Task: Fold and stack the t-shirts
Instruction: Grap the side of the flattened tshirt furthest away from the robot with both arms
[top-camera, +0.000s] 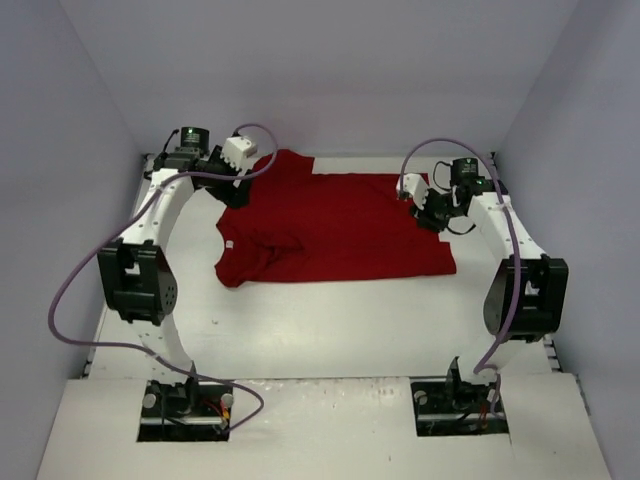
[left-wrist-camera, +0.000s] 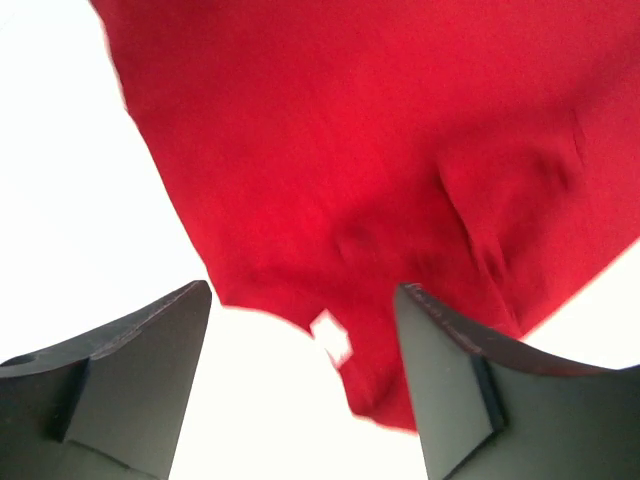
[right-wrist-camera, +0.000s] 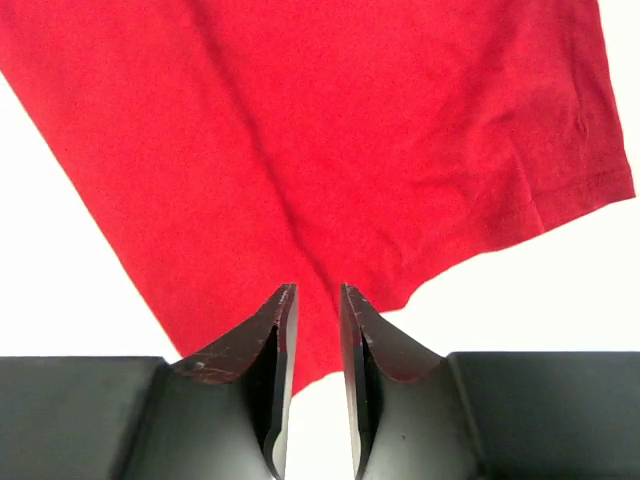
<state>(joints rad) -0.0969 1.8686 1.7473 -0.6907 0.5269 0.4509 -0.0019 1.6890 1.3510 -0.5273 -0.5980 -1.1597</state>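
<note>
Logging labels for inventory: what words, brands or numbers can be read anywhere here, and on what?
No text can be read anywhere.
White neck tag on the plain dark red t-shirt: too small and blurred to read.

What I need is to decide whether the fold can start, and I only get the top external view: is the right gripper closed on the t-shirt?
Observer: In the right wrist view the right gripper is nearly closed, with only a narrow gap. A corner of the t-shirt runs into that gap. I cannot confirm a firm pinch.
Operator: And the left one?
Observer: The left gripper is wide open over the cloth and holds nothing.
Operator: What lies under it?
Observer: The left wrist view shows the small white neck tag at the t-shirt's edge, framed between the open jaws.
</note>
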